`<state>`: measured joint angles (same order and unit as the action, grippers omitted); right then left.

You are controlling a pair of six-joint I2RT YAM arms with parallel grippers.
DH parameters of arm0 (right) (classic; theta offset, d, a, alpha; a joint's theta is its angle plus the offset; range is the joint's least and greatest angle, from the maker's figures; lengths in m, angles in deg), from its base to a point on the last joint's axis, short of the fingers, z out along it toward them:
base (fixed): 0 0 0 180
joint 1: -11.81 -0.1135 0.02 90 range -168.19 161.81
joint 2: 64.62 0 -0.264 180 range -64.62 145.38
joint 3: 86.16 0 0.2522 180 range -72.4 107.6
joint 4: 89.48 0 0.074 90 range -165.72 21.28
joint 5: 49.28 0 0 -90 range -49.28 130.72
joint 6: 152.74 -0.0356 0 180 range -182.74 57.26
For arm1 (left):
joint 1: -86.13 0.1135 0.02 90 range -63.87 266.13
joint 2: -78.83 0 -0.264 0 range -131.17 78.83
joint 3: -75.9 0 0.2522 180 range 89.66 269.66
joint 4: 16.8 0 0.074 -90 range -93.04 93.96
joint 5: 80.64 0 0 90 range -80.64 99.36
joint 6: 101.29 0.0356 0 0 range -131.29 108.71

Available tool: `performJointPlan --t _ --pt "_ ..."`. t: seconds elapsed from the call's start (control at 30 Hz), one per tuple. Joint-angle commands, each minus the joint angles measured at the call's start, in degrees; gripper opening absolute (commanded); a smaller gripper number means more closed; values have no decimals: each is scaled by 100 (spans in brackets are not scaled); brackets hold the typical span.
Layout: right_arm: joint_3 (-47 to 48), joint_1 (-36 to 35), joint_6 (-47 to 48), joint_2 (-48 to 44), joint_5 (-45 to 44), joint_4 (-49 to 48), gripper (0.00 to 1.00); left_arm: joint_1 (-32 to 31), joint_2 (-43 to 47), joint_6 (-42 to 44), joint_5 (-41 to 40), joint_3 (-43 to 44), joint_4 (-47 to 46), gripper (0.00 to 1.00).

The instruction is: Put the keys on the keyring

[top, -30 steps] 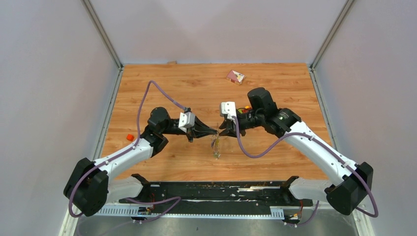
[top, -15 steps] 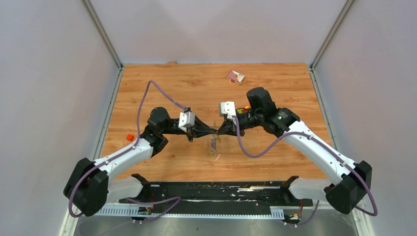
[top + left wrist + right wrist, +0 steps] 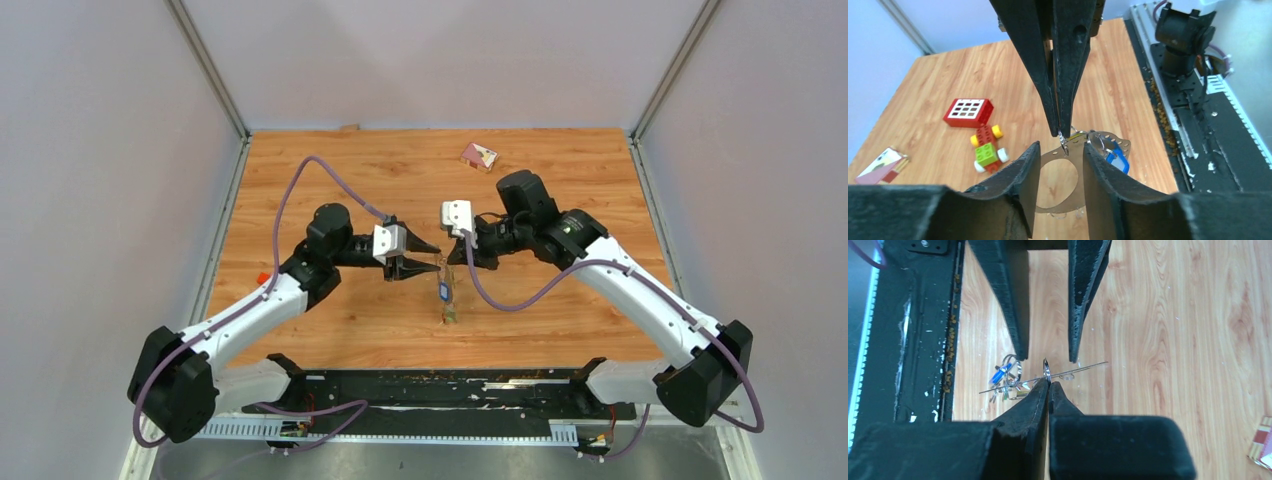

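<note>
**Keyring hangs edge-on from the right jaws, left jaws parted in front of it**

The right gripper (image 3: 1060, 131) is pinched fully together on a small wire ring (image 3: 1045, 366), which sits at the top rim of the keyring (image 3: 1049, 156). The keyring hangs just beyond and below those closed tips. Its broad face with the hollow middle is turned toward the left gripper (image 3: 1047, 358). From the right wrist it shows only as a thin edge-on line slanting from lower left to upper right across the tips. In the top view it is a narrow sliver running from the jaw tips toward the arm bases. Whether its lower edge touches the table (image 3: 560, 170) cannot be told.

The left fingers (image 3: 1024, 172) stand partly apart and hold nothing. Their tips are on either side of the wire ring, close to it but not touching.

A split ring (image 3: 1096, 141) with a blue tag (image 3: 1118, 162) hangs at the keyring's rim, beside the left gripper's right-hand finger. The keys are too small to make out clearly.

Beyond the jaws, a toy car (image 3: 987, 150) lies on the wood next to a red block (image 3: 969, 112).
</note>
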<state>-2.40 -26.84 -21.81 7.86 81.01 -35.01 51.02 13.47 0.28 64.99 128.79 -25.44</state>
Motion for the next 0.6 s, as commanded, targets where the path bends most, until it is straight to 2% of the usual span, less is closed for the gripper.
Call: performJointPlan --t 0.0,0.13,0.23,0.57 --pt "558 -137 206 187 -627 405 0 -2 25 1183 -293 623 1404 46" --pt "717 -185 149 337 -861 522 0 -18 -132 1172 -240 736 1400 49" --pt "773 -223 97 409 -927 526 0 -32 -284 1054 -248 777 1281 48" --pt "743 -237 -12 475 -797 407 0 -59 -463 579 -249 579 518 32"
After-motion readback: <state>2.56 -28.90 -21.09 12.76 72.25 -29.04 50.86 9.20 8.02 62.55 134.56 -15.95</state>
